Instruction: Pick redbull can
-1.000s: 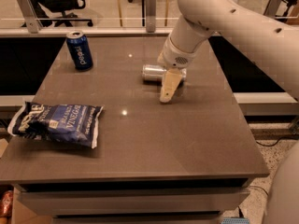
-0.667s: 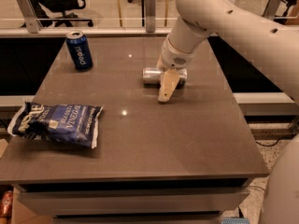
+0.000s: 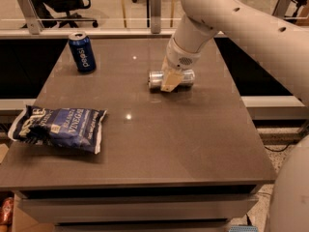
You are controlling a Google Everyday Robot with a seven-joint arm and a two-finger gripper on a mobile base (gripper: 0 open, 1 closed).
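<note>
The redbull can, a slim silver can, lies on its side near the back middle of the brown table. My gripper reaches down from the upper right and sits right at the can's middle, covering part of it. The can's left end and right end show on either side of the gripper. The can rests on the table.
A dark blue Pepsi can stands upright at the table's back left. A blue chip bag lies at the front left edge. My white arm crosses the upper right. A glass railing and office chairs are behind the table.
The gripper has closed around the can's middle. The can has shifted slightly to the front; the Pepsi can and the chip bag have not moved.
</note>
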